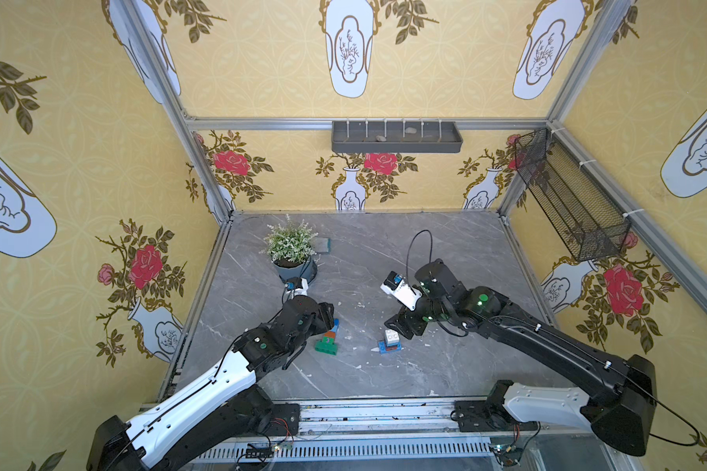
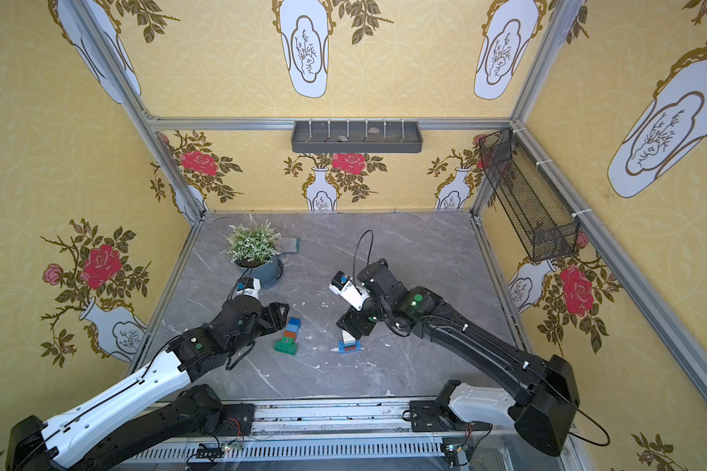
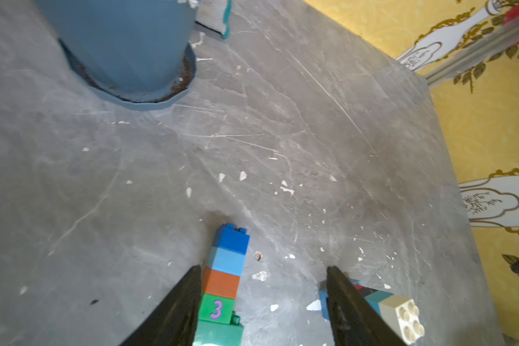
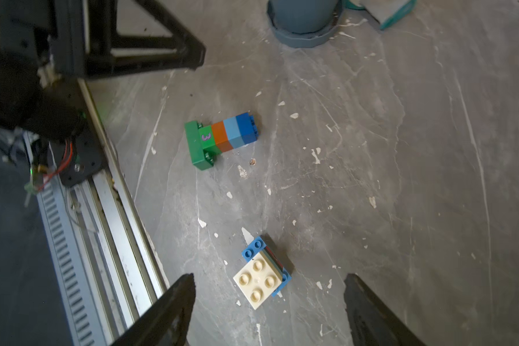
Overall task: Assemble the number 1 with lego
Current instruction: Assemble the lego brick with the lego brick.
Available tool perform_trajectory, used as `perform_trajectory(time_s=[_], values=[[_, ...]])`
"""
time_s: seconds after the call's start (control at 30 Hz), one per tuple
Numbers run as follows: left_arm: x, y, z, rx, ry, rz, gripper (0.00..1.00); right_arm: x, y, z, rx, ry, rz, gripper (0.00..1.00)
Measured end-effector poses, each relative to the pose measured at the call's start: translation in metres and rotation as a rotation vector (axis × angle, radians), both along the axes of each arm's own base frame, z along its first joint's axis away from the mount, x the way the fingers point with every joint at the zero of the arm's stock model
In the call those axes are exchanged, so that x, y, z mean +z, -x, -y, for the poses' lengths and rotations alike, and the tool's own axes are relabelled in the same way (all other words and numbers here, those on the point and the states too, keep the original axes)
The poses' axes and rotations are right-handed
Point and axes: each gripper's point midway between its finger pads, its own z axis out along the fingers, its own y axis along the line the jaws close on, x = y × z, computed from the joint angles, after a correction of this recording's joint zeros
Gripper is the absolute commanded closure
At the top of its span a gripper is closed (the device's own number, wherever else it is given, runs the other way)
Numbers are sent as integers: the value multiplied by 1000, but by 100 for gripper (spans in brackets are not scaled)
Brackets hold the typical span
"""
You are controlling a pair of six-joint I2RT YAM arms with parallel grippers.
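Note:
One lego piece (image 1: 327, 340) lies flat on the table: a long green base, a green brick marked 3, then orange-brown, light blue and blue bricks (image 3: 225, 278) (image 4: 222, 137). My left gripper (image 3: 263, 269) is open over it, with the column close beside one finger (image 3: 186, 296). A second lego stack (image 1: 391, 340) stands upright to the right: a white brick (image 4: 258, 280) over dark and red layers on a long blue base. My right gripper (image 4: 269, 277) hangs open above this stack, with both fingers well apart from it.
A potted plant (image 1: 290, 248) in a blue-grey pot (image 3: 117, 45) stands at the back left, with a grey-teal pad (image 1: 323, 244) beside it. A metal rail (image 1: 364, 412) runs along the front edge. A grey shelf tray (image 1: 396, 136) and a mesh basket (image 1: 568, 195) hang on the walls.

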Motion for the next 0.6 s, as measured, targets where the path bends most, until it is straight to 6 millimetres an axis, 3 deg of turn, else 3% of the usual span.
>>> perform_trajectory(time_s=[0.1, 0.27, 0.6], values=[[3, -4, 23, -79, 23, -23, 33, 3, -10, 8, -210, -52, -85, 28], [-5, -4, 62, -209, 69, -113, 37, -7, -13, 22, -472, -81, -240, 35], [-26, 23, 120, -419, 149, -339, 47, -56, 11, 26, -623, -47, -495, 52]])
